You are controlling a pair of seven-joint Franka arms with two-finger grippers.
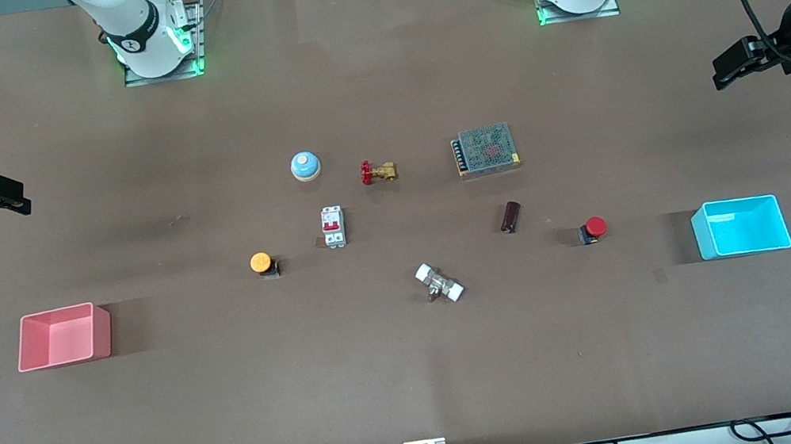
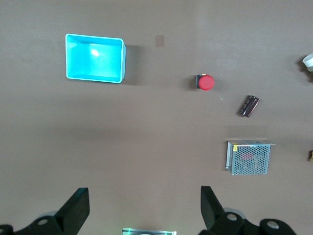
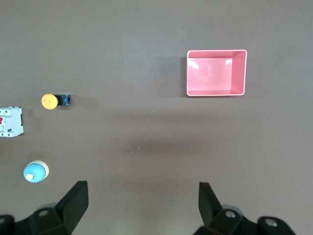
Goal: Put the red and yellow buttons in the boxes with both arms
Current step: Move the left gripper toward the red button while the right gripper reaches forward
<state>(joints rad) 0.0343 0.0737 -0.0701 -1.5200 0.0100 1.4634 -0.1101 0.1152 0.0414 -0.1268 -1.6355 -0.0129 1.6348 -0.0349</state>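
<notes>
- Front view: the right gripper (image 1: pixel 14 197) was seen raised over bare table at the right arm's end, farther from the camera than the pink box (image 1: pixel 63 336); its fingers were spread apart and nothing was held.
- The left gripper (image 1: pixel 724 70) was seen likewise raised at the left arm's end, over bare table farther from the camera than the cyan box (image 1: pixel 740 226); its fingers (image 2: pixel 76 210) were parted and empty in the left wrist view.
- The yellow button (image 1: pixel 263 263) was found lying on the table toward the right arm's end, well apart from the pink box and near a white circuit breaker (image 1: pixel 333 227).
- The red button (image 1: pixel 593 229) was found on the table toward the left arm's end, between a dark cylindrical part (image 1: pixel 510 216) and the cyan box, touching neither.
- Both boxes were seen open-topped and holding nothing.
- A blue dome bell (image 1: pixel 305 165), a brass valve with a red handle (image 1: pixel 378 172) and a mesh-covered metal unit (image 1: pixel 485 150) were set in a row farther from the camera than the buttons.
- A white-ended fitting (image 1: pixel 439 283) was seen nearer the camera than the circuit breaker.
- Right wrist view: the pink box (image 3: pixel 216 73), the yellow button (image 3: pixel 49 101) and the bell (image 3: pixel 35 171) were shown on the table below the parted fingers (image 3: pixel 73 205).
</notes>
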